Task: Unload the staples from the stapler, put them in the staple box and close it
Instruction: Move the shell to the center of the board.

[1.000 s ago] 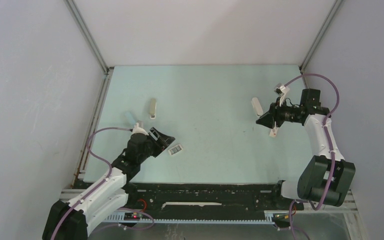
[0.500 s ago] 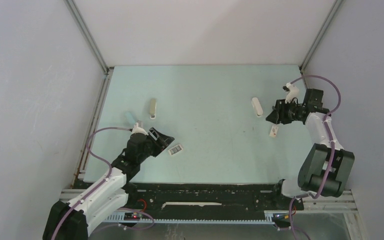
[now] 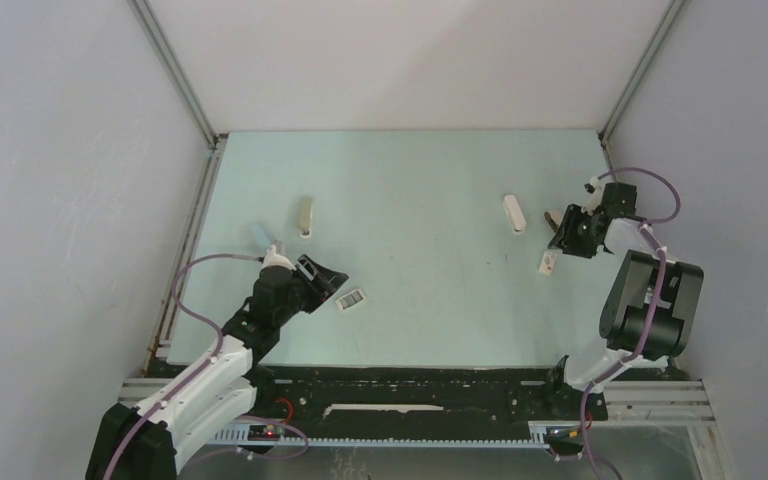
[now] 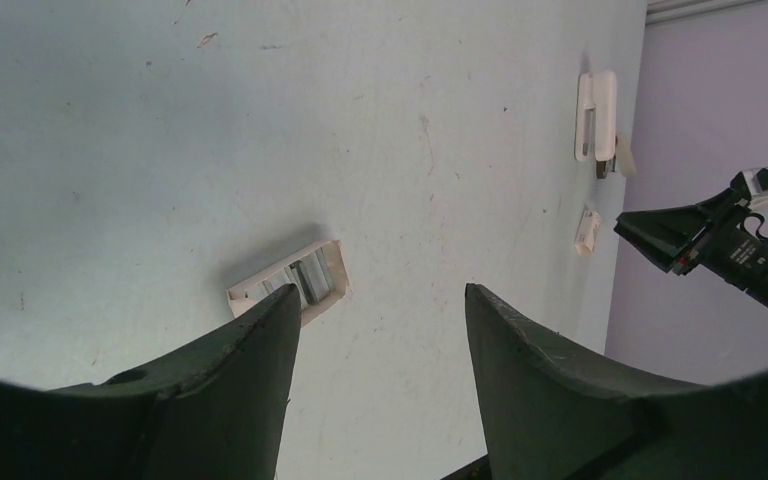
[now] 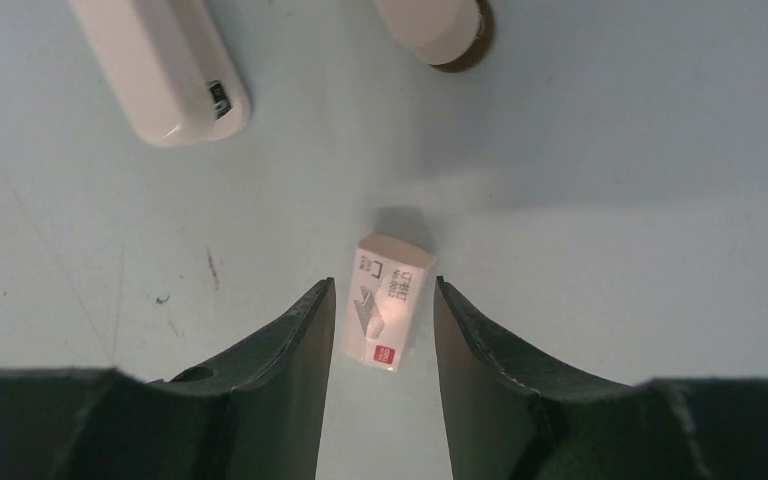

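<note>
The white stapler (image 3: 513, 212) lies flat on the table at the right, and its rounded end shows in the right wrist view (image 5: 160, 65). My right gripper (image 5: 380, 292) is open and points down, its tips on either side of a small printed box (image 5: 388, 300) with a gap on both sides. From above, that gripper (image 3: 563, 243) hangs just right of the stapler. My left gripper (image 4: 380, 300) is open and empty, low over the table by a small open tray (image 4: 295, 280). The tray holds grey metallic strips (image 4: 307, 274) that look like staples.
A beige-grey slim bar (image 3: 305, 215) lies at the left middle, beyond my left gripper (image 3: 326, 280). A rounded cream piece (image 5: 430, 25) rests on the table right of the stapler. The enclosure's walls stand close on the left, right and far sides.
My right arm has drawn back to the right and folded in. Its gripper has turned down over the printed box. The left arm has stayed put and its jaws have narrowed slightly.
</note>
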Available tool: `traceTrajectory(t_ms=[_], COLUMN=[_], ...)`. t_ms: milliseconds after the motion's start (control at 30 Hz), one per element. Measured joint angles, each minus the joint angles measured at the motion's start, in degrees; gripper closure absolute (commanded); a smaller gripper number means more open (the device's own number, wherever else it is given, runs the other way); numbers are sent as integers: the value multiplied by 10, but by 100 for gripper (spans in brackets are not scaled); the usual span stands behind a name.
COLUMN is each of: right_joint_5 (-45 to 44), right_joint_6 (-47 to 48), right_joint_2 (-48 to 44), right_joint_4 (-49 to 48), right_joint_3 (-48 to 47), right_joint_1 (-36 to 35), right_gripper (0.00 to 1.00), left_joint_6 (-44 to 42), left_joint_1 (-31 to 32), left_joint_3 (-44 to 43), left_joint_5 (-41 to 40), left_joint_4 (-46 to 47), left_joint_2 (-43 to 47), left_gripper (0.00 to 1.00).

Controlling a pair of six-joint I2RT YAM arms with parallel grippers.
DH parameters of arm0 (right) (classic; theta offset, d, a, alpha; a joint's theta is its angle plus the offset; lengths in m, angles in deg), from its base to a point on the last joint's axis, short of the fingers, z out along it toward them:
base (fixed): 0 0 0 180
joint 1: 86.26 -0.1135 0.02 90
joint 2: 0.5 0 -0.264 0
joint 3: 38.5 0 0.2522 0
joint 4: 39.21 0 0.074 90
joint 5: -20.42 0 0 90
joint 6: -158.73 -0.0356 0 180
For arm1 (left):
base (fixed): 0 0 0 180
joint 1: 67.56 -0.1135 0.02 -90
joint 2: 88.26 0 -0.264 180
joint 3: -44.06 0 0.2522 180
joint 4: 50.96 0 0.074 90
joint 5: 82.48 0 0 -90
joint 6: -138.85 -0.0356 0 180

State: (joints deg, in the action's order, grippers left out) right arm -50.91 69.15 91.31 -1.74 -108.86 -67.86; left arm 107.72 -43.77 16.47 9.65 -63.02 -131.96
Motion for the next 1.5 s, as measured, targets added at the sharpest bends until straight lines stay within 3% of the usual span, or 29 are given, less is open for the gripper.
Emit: traceTrajectory(t_ms=[767,1000,1233,1500], right_joint_5=[-7,23,49,59], right_joint_6=[-22,10,50,83], right_joint_2=[67,67,67,68], right_joint_4=[9,30,61,92], right_joint_3=[-3,-5,-22,-79], right_joint_1=[-64,-147,-280,-385], right_gripper=[52,53,52,42], left_joint_6=[0,0,-2,-10], left_joint_1=[-3,-4,-6,-7], left_joint_3=[0,0,0,0], left_joint_5=[-2,-2,-2,-1], left_joint_4=[0,0,-1,-1], left_joint_2=[0,0,2,33], left_gripper=[34,34,33,28])
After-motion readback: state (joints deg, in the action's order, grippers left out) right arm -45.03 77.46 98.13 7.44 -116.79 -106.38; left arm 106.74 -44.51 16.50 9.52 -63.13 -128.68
